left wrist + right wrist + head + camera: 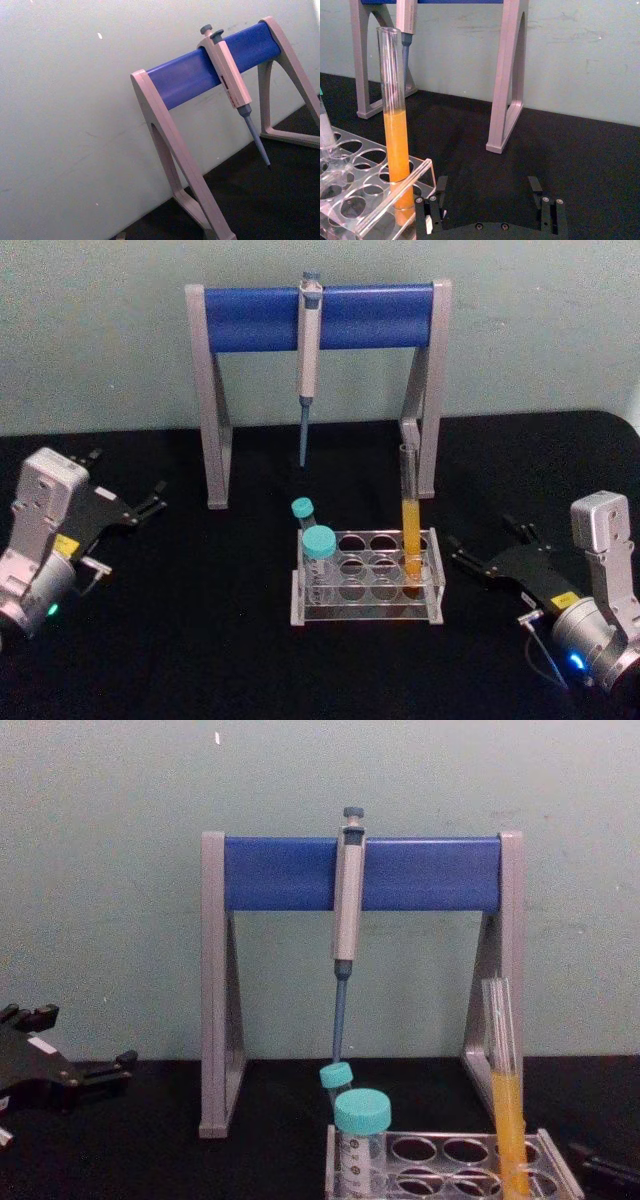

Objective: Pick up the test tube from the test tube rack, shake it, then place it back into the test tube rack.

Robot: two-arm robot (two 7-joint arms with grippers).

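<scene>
In the head view a grey stand [215,410] with a blue bar [320,318] fills the upper middle of the frame, and a pipette [308,350] hangs from the bar, tip pointing down. Below it, at lower centre, sits the clear rack [366,590]. The tube [410,525] stands upright in a hole at the rack's right end, its lower half orange-yellow, its open top reaching up in front of the stand's right leg. Two capped tubes [318,555] with teal lids stand at the rack's left end; the holes between are bare. The left gripper [150,505] rests at the left edge, well apart from the rack, its fingers wide open. The right gripper [490,545] lies at lower right, near the rack's right end; in the right wrist view its fingers [441,186] are spread with nothing between them, the tube just beside. Everything rests on a black cloth table [200,660] that meets a pale green wall [100,330] across the upper part of the frame.
</scene>
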